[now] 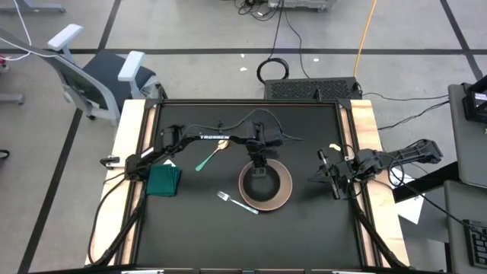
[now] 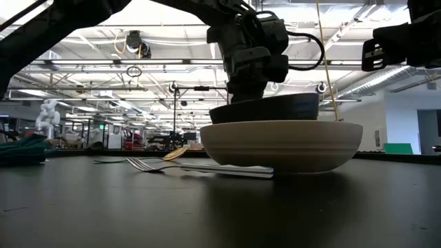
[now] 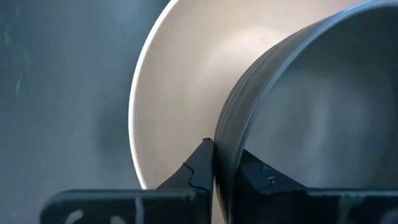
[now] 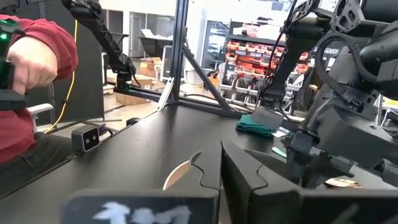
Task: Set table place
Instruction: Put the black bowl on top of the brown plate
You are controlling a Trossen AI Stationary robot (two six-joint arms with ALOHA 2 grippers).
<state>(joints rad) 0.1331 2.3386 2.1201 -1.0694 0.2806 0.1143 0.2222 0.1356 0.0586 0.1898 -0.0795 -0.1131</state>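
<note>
Tabletop point(image 1: 304, 228) is matte black with pale wooden strips on its two short sides. Around it the room has a grey floor with cables and an office chair point(image 1: 84, 72); the low view shows a hall with ceiling lights behind. In the right wrist view a person in a red sleeve point(image 4: 34, 56) sits beyond the table edge.

Left gripper point(image 1: 259, 162) is closed on the rim of the black bowl point(image 2: 265, 109): one finger point(image 3: 199, 165) is outside the wall, the other inside. The bowl, dark and round, hangs just under this gripper, slightly above the pinkish-beige plate point(image 2: 281, 145), which is wider and ribbed outside. The silver fork point(image 1: 237, 202) lies near the plate, on the side toward the table's front edge. The green-handled spoon point(image 1: 208, 157) and a folded green cloth point(image 1: 163, 180) lie further along the left arm.

Right gripper point(image 1: 329, 173) waits near the right wooden strip, its fingers shut with nothing between them.
</note>
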